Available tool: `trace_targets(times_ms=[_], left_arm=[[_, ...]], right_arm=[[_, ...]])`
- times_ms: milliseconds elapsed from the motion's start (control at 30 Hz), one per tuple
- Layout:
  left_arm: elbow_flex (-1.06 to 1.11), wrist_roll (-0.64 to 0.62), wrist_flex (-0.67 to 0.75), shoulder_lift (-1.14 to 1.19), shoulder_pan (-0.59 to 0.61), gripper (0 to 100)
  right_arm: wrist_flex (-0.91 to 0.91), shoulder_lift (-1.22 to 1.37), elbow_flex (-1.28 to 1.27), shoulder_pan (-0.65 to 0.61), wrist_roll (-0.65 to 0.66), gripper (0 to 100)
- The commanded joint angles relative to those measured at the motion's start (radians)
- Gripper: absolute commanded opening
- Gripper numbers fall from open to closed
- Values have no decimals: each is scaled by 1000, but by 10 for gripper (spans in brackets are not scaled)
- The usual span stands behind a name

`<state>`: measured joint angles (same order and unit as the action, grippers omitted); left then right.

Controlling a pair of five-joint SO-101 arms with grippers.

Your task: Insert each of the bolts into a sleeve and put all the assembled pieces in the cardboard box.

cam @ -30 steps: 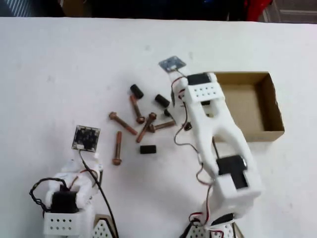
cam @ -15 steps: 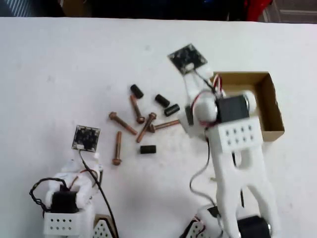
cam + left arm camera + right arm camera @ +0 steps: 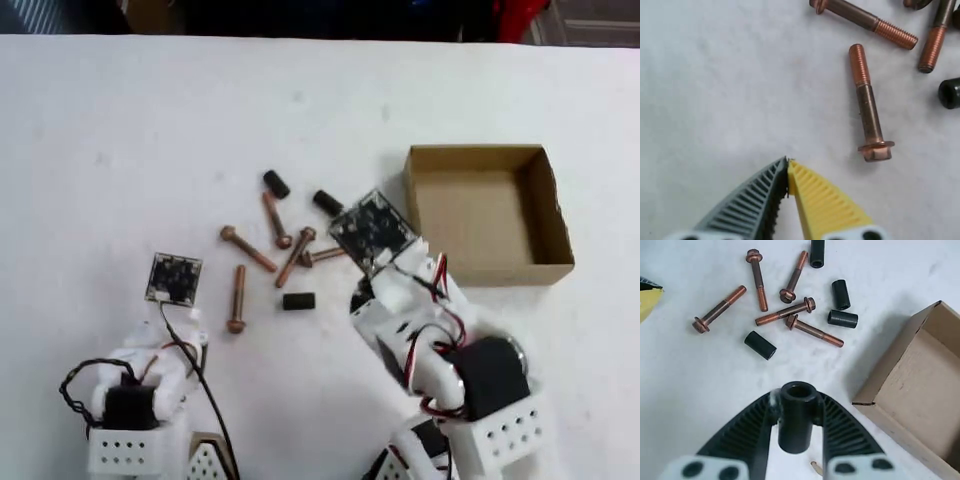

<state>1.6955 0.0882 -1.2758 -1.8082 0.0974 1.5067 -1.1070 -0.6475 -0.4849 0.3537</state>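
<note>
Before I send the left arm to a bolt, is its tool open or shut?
Shut: in the left wrist view, the grey and yellow jaws of the left tool meet at the tips.

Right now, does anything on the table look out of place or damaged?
Nothing stands out. The right gripper holds one sleeve between its jaws. The bolts and other sleeves lie loose on the table. The cardboard box sits upright and empty.
</note>
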Motion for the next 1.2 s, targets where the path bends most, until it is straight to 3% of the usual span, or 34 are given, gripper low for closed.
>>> trace_targets(times_ms=[0,433,867,1000,1167], left_arm=[[-2,0,-9,-10,4,24],[-2,3,-9,-10,-1,24],[-2,12,-6,-10,7,24],[-2,183,101,-12,7,24],[-2,552,252,-12,74,24]], right_arm=[[-101,-84,-101,-5,14,16],[-549,-102,-457,-4,15,16],[-710,-111,-631,108,11,16],[-708,-111,-640,110,14,16],[-707,-111,-640,110,14,16]])
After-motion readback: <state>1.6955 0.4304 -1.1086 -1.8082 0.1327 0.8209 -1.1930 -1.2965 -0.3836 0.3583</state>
